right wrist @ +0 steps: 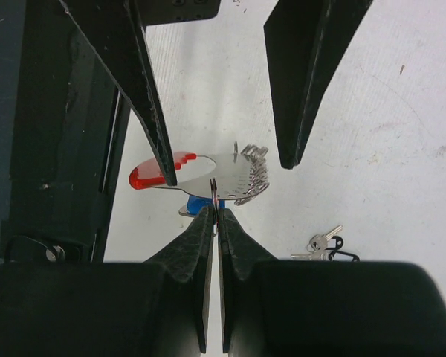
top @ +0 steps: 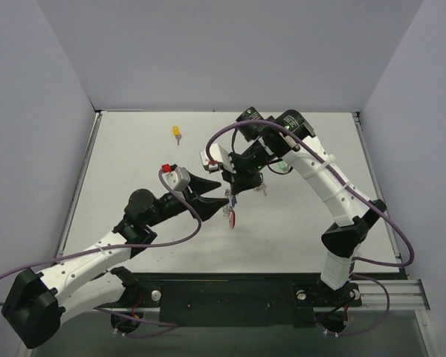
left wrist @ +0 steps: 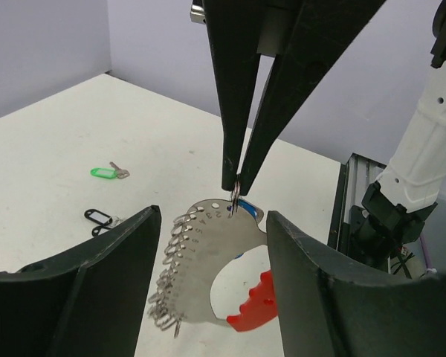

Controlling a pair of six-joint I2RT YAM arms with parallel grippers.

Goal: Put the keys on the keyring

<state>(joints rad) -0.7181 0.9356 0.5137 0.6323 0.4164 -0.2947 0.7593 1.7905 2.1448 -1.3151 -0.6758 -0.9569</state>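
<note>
The right gripper (right wrist: 214,216) is clenched, its fingertips pinching the small ring at the top of the keyring (left wrist: 197,260), which hangs straight below them. The left gripper (left wrist: 212,216) is released: its fingers (left wrist: 119,260) stand spread on either side of the keyring, apart from it. The blue key (right wrist: 197,202) shows just behind the plate, near the red arc (left wrist: 253,309). Beyond the left finger, the green key (left wrist: 104,172) and black key (left wrist: 98,218) lie on the table (left wrist: 44,149).

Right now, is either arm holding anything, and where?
Right gripper pinches the keyring by a small ring at its top edge; left gripper holds nothing.
</note>
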